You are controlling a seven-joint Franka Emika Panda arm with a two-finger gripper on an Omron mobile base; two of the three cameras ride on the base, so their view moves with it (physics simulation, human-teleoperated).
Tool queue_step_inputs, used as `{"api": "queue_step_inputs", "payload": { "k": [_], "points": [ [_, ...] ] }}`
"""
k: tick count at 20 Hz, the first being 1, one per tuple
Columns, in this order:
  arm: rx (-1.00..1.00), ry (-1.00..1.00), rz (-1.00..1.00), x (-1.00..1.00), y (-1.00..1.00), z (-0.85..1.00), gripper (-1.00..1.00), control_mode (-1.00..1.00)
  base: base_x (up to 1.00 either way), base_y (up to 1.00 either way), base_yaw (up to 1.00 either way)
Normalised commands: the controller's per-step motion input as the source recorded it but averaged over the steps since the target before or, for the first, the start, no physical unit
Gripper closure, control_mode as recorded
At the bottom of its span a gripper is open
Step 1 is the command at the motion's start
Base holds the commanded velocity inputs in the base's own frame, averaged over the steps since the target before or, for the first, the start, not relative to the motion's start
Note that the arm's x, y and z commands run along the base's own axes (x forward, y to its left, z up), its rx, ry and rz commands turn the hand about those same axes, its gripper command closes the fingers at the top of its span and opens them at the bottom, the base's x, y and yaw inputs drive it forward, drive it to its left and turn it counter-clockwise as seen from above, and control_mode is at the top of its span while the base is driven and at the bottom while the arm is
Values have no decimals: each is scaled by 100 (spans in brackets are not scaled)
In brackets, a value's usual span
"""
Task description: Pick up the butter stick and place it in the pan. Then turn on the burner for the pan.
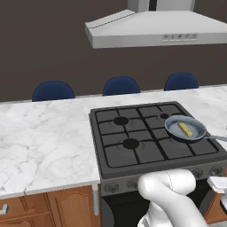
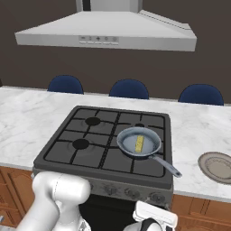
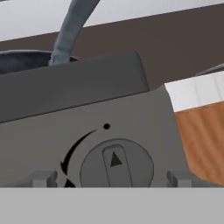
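Item one: butter stick point(image 1: 185, 129), lying inside the pan point(image 1: 175, 122) on the stove's point(image 1: 133, 153) front-right burner; placement reads as done.

Item two: pan handle point(image 2: 166, 165), reaching past the stove's front edge, above the knob row.

Item three: knob point(image 3: 116, 165), close before my hand point(image 3: 114, 180) in the hand view, pointer upright, so I judge the burner not yet lit. The finger tips point(image 3: 41, 179) stand wide, one either side of the knob, gripping nothing.

Risks, as I judge them: tips closing off-centre and slipping; lifting into the overhanging handle and shifting the pan; this knob serving another burner.

Obscured: knob's lower half cut off; contact between tips and knob unclear; burner beneath the pan hidden.
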Motion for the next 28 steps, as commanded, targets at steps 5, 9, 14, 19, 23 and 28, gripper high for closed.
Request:
{"api": "queue_step_inputs", "payload": {
  "k": [5, 9, 14, 19, 23, 28],
  "points": [
    [0, -3, 0, 5, -10, -2, -100, -100, 0, 0, 0],
    [0, -3, 0, 6, -7, -1, -100, -100, 0, 0, 0],
    [0, -2, 0, 8, -3, 0, -100, -100, 0, 0, 0],
    [0, -2, 0, 9, -1, 0, -100, -100, 0, 0, 0],
    [0, -1, 0, 9, 0, -1, -100, -100, 0, 0, 0],
    [0, -1, 0, 8, 0, 0, -100, -100, 0, 0, 0]
  ]
}}
